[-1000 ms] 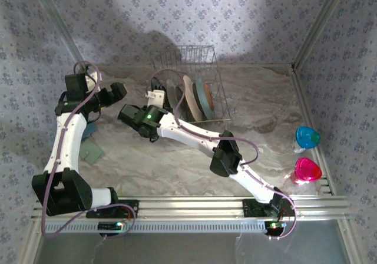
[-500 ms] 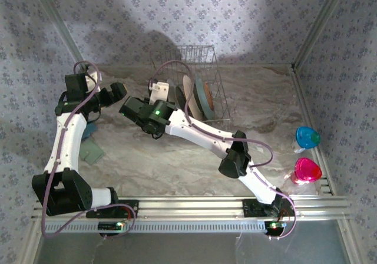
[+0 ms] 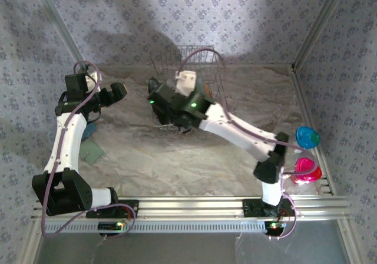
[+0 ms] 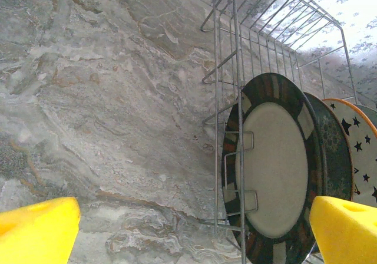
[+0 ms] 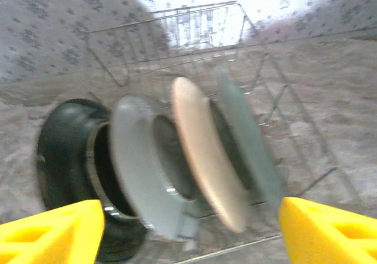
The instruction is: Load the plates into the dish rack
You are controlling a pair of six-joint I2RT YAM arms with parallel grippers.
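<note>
Before plates [image 5: 200, 152], right gripper [image 5: 191, 231] agape, empty

The right arm [image 3: 235, 125] reaches over the rack [image 3: 197, 56] from 4 o'clock and blocks its near side. Several plates [image 5: 200, 152] stand close together inside, with narrow gaps between them. A wall [image 3: 194, 16] stands just behind at 12 o'clock. Bare table [image 3: 171, 164] lies open at 6 o'clock. Cups [image 3: 307, 137] stand well off at 4 o'clock.
</note>
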